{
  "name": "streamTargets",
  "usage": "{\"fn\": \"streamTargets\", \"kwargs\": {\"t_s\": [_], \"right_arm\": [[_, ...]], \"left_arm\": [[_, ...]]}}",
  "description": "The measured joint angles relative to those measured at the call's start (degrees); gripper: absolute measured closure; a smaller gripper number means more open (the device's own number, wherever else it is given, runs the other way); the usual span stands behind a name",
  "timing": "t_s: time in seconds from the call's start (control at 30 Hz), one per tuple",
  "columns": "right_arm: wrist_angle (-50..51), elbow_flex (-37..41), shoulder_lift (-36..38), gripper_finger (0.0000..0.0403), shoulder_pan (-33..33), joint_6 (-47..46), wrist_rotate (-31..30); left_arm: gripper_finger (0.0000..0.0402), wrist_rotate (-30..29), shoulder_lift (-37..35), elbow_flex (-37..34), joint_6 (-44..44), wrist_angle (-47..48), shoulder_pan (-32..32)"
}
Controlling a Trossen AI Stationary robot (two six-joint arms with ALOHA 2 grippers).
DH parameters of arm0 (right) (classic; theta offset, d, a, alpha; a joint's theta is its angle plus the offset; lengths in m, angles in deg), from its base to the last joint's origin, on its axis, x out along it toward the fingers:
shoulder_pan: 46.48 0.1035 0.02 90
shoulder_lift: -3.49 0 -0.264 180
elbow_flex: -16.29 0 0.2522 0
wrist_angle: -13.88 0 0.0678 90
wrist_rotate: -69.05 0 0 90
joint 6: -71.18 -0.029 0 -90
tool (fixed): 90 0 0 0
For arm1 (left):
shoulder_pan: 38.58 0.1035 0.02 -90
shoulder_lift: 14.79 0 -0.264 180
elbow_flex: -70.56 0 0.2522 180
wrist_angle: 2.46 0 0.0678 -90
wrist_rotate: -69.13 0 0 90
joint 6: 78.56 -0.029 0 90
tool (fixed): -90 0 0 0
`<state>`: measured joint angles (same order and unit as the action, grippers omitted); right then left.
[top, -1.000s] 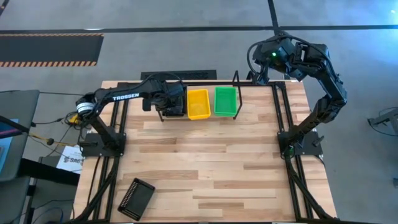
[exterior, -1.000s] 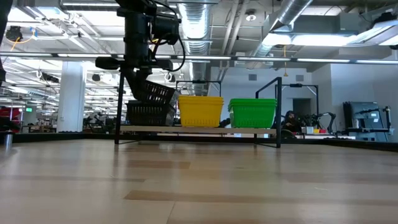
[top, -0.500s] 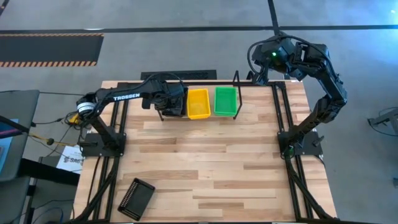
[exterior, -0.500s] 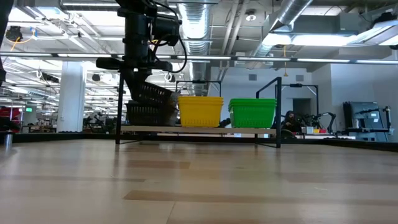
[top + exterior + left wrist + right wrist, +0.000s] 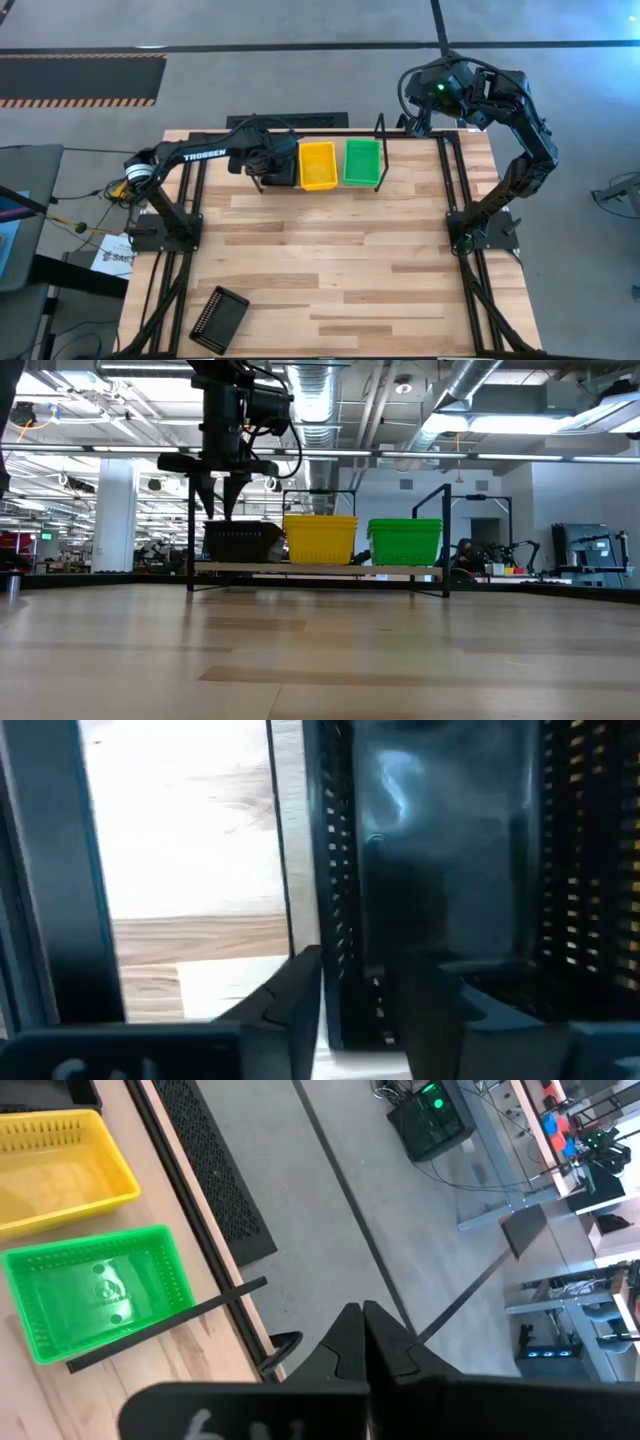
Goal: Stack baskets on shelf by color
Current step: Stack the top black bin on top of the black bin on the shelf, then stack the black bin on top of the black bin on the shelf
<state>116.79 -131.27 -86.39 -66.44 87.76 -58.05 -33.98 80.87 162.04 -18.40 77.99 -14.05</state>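
On the shelf (image 5: 320, 568), at the table's far edge, a black basket stack (image 5: 243, 542) sits level in the left slot. Yellow baskets (image 5: 321, 538) fill the middle slot and green baskets (image 5: 405, 540) the right one. My left gripper (image 5: 222, 510) hangs open just above the black stack's (image 5: 283, 170) rim, fingers pointing down. In the left wrist view its fingers (image 5: 300, 995) stand on either side of the basket's left wall (image 5: 340, 900) without touching. One more black basket (image 5: 218, 318) lies on the table's near left corner. My right gripper (image 5: 365, 1330) is shut, off the table's far right corner.
The shelf's black tube frame (image 5: 381, 150) rises beside the green basket (image 5: 362, 162). The arm bases stand at the table's left (image 5: 165, 225) and right (image 5: 480, 230) sides. Bare wood (image 5: 340, 260) stretches between the shelf and the near edge.
My left gripper held a tilted black basket over the black one in the shelf's left slot. It has now opened and let go. The basket has dropped level into the one beneath, and the fingers stand just above it.
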Motion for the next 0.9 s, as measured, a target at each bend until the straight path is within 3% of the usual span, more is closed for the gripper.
{"fn": "streamTargets", "kwargs": {"t_s": [0.27,0.6,0.77,0.9], "right_arm": [[0.2,0.0,0.0,0.0402,0.0,0.0,2.8],[0.3,0.0,0.0,0.0402,0.0,-0.2,2.8],[0.5,0.0,0.0,0.0402,-0.1,-0.2,2.8],[0.4,0.0,0.0,0.0402,-0.1,-0.2,2.8]], "left_arm": [[0.0257,0.3,0.3,6.3,-4.3,-0.1,0.1],[0.0253,-0.2,0.1,17.4,-11.1,0.5,-1.2],[0.0254,0.8,0.0,25.8,-13.3,11.6,-5.9],[0.0254,-4.0,-0.1,32.4,-8.9,22.6,-13.3]]}}
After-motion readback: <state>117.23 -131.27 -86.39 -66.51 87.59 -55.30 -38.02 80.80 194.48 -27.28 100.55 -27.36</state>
